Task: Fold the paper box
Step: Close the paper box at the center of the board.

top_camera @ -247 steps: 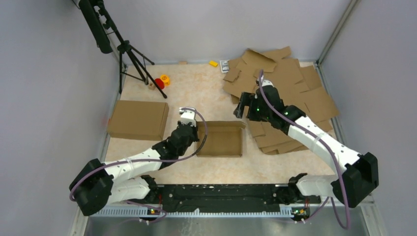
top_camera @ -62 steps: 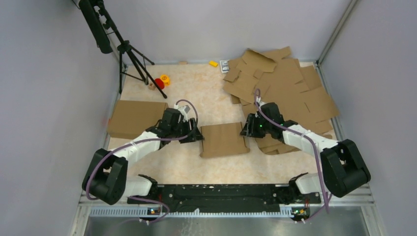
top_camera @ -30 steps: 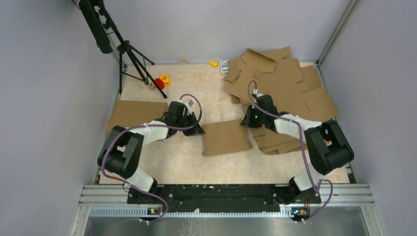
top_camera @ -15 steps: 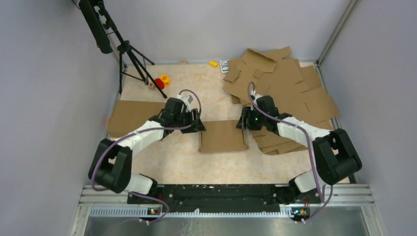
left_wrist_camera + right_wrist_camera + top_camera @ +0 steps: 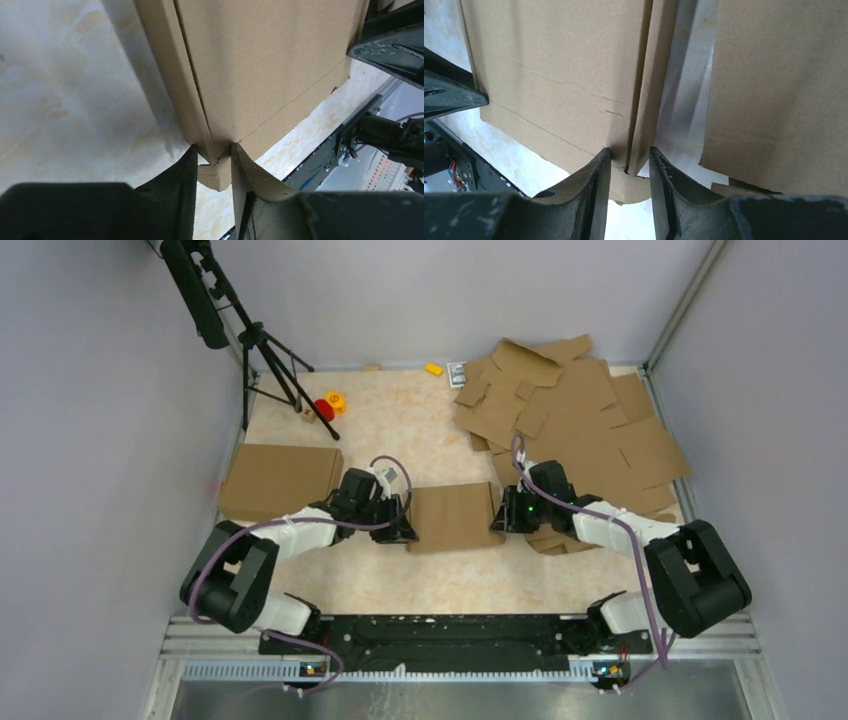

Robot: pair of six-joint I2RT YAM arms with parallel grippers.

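Far left corner: black tripod (image 5: 262,350) carrying a long black device (image 5: 195,290). By its near foot, a red piece (image 5: 324,409) and an orange piece (image 5: 336,398), touching. Small yellow block (image 5: 434,369) at far edge. Far right: loose pile of flat cardboard blanks (image 5: 590,410). Left side: closed brown carton (image 5: 280,483) on the beige mottled table (image 5: 400,430).

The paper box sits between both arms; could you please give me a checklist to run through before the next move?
1. Left end effector straddles the paper box at its left wall: ok.
2. Right end effector straddles the right wall: ok.
3. Both grips firm on the cardboard: cannot tell.
4. Top panel lies flat over the box: ok.
5. Gap between the box and the stack of flat cardboard: ok.
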